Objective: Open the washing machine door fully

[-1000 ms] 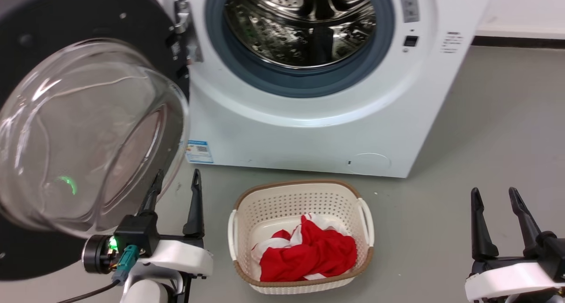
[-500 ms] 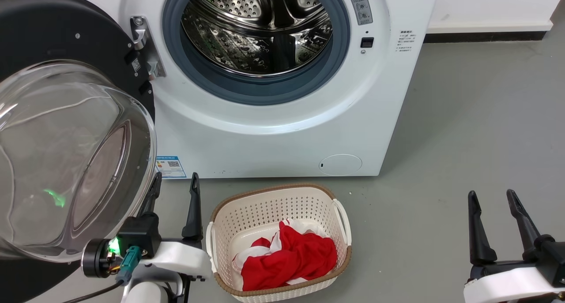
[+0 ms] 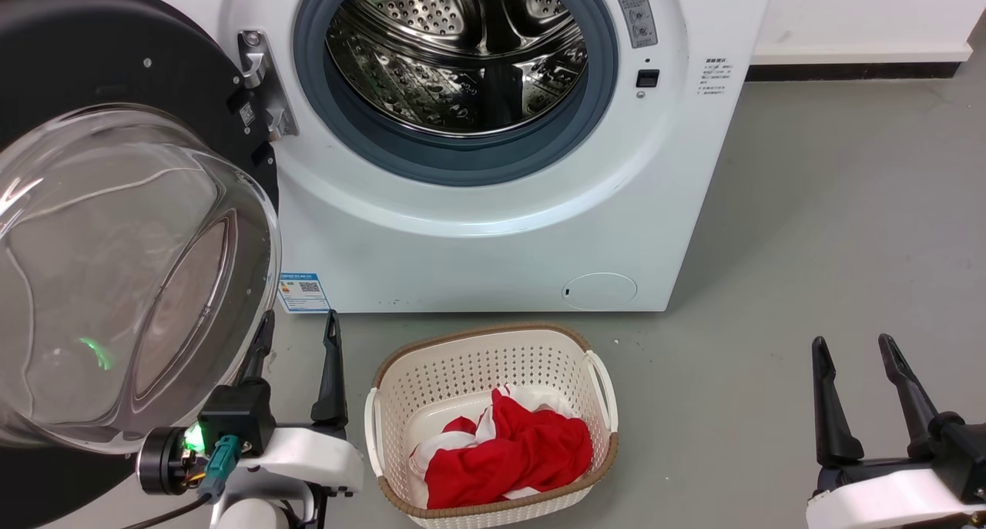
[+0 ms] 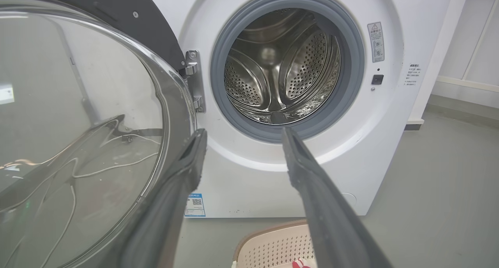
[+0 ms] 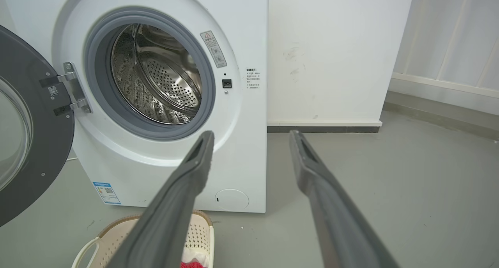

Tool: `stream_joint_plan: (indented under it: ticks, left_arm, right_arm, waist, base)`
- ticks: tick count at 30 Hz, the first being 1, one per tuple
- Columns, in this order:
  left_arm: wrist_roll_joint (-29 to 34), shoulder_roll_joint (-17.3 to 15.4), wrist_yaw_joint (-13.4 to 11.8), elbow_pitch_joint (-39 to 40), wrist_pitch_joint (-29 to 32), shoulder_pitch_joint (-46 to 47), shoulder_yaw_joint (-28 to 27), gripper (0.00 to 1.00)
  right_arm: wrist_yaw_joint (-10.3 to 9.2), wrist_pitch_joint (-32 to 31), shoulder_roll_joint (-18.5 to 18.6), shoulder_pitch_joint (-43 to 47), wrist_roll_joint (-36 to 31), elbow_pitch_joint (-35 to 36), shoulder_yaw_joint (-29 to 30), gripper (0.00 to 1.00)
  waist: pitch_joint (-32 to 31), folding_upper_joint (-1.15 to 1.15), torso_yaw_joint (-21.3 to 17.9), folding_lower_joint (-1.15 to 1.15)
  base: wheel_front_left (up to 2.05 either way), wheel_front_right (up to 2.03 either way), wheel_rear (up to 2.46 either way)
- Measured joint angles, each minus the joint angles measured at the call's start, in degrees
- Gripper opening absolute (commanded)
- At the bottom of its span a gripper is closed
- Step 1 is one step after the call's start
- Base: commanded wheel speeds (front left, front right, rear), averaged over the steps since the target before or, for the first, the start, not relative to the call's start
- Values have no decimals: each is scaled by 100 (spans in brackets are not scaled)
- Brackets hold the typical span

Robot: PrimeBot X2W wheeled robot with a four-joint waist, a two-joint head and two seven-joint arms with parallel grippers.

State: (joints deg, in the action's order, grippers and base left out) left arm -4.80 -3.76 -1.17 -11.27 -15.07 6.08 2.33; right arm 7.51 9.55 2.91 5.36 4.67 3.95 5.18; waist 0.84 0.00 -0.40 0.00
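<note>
Standing open at nine o'clock, washing machine door (image 3: 92,59) crowds left gripper (image 3: 300,319); it and right gripper (image 3: 851,343) gape empty, basket (image 3: 493,334) between.

No lettering is resolving well enough to read.

Washing machine (image 3: 477,244), front panel:
- A grey label (image 3: 634,11) right of the drum opening is showing a warning triangle above two round pictograms.
- A small print block (image 3: 717,77) further right is coming out illegible.
- A blue-headed sticker (image 3: 303,292) low on the left is carrying a QR code, its print too small to read.

Washing machine door (image 3: 85,59):
- A small white tag (image 3: 246,114) by the hinge is showing a square code, unreadable.
</note>
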Motion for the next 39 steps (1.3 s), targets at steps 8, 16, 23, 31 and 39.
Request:
stream_joint_plan:
  ticks: [8,16,23,31,39]
  left_arm:
    - [1,23,-5,1,0,-24,-11,100]
    - [-204,57,26,-258,127,-147,-78,0]
    - [-1029,57,113,-287,336,-144,-162,0]
    - [-1901,59,178,-267,512,-144,-222,0]
    - [-2691,63,268,-259,689,-144,-281,0]
  right_arm:
    - [0,-1,0,15,27,-12,4,100]
    - [0,-26,-4,87,248,-254,-25,0]
    - [0,-163,0,56,1114,-411,-41,0]
    - [0,-292,16,-75,1994,-567,-56,0]
    - [0,-412,35,-201,2804,-699,-66,0]
  waist:
    - [6,0,0,0]
    - [9,0,1,0]
    - [4,0,3,0]
    - [-1,0,6,0]
    - [-6,0,8,0]
  base:
    - [0,0,0]
    - [0,0,0]
    - [0,0,0]
    - [0,0,0]
    - [0,0,0]
